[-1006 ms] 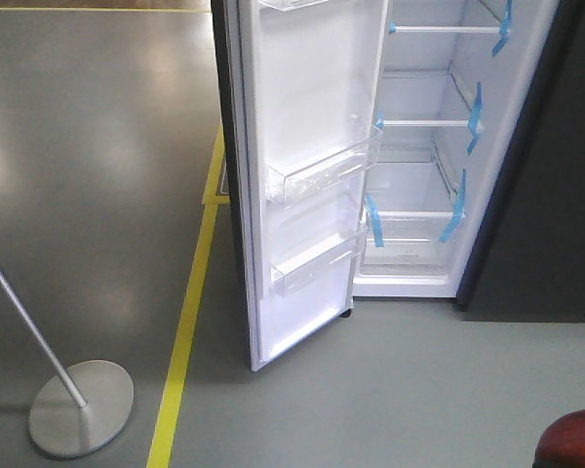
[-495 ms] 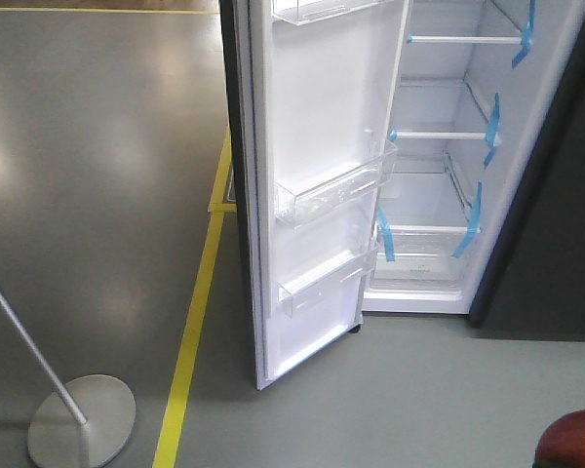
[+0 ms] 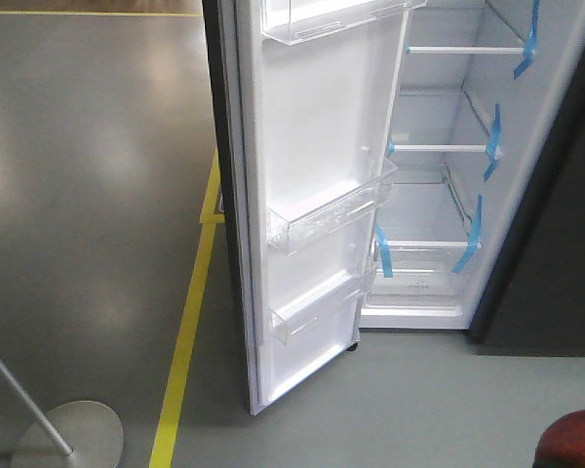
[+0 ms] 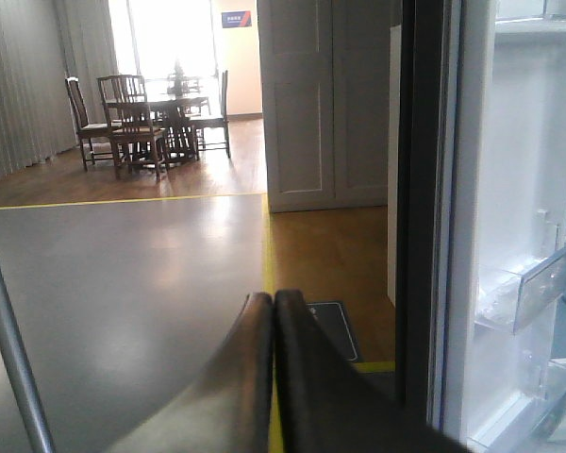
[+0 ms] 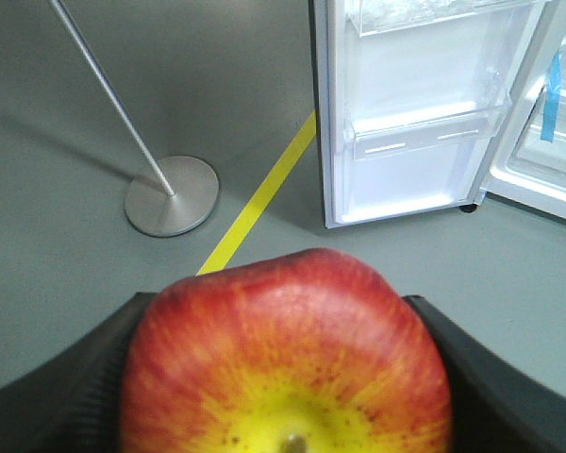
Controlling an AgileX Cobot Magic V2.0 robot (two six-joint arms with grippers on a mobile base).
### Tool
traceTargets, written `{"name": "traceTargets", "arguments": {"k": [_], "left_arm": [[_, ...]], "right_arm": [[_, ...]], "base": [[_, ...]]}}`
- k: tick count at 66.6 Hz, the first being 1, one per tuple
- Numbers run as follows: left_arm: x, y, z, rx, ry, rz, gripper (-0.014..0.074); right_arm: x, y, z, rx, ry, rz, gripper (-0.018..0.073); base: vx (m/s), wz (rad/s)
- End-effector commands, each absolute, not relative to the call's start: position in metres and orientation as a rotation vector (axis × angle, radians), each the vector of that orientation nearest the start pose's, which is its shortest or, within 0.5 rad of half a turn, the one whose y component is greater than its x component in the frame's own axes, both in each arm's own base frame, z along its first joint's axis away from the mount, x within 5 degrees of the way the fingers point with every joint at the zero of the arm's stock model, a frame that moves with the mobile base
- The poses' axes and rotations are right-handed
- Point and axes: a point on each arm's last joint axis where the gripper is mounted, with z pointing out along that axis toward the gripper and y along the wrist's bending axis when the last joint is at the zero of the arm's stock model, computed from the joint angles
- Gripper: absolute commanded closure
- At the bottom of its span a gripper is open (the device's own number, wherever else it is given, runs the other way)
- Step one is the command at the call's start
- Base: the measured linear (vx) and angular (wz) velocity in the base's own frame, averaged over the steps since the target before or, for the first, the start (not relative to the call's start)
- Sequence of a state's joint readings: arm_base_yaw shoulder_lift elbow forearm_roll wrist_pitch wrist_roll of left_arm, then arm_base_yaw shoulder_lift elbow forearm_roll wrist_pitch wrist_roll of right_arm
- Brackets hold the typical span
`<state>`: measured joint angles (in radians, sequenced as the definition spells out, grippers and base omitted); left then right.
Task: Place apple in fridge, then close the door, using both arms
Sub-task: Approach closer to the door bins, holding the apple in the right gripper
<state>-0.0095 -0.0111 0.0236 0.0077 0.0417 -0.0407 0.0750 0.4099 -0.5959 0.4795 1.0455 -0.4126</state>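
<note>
We held the apple (image 5: pixel 288 363) in the right hand (image 5: pixel 285 406). Its two black fingers (image 5: pixel 71 387) pressed on opposite flanks, with the yellow stem end turned up toward the wrist camera. The apple hung low over the grey floor (image 3: pixel 97 195), to the right of the open fridge (image 3: pixel 439 283) and well apart from it. It was not yet on any shelf (image 3: pixel 439 148).

We judged the apple light and firm, but its glossy skin looked slippery and its round flanks gave the fingers little flat ground. The grip we had, across the widest part where the sides are a little blocky, seemed the best one. A grip higher or lower would tend to squeeze the fruit out. Too hard a squeeze would probably bruise it, so we thought moderate pressure right. On a clear shelf it could roll, so we meant to set it down on its base, well back from the edge, before the fingers parted.

The left hand (image 4: pixel 273 304) was empty, its fingertips pressed together, well short of the dark edge of the door (image 4: pixel 420 189). The door stood wide open, with its white lining and clear bins (image 3: pixel 322 219) facing the shelves. We took it for stiff and easy to swing — a flat push on the grey outer face near the free edge, not on the brittle-looking bins, ought to serve.
</note>
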Motion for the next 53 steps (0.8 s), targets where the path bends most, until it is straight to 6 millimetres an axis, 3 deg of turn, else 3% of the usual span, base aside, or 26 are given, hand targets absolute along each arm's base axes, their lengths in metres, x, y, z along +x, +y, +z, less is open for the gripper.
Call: {"name": "traceTargets", "arguments": {"k": [1,53], "left_arm": [[0.0538,-0.0005,0.2154,-0.022,1.431,-0.04,0.0603],[0.0538,-0.0005,0.2154,-0.022,1.431,-0.04,0.0603]], "right_arm": [[0.0554,0.041,0.3174,-0.436,2.125,0.432,0.0475],[0.0554,0.041,0.3174,-0.436,2.125,0.432,0.0475]], "base": [[0.13,-0.04],[0.14,-0.02]]}}
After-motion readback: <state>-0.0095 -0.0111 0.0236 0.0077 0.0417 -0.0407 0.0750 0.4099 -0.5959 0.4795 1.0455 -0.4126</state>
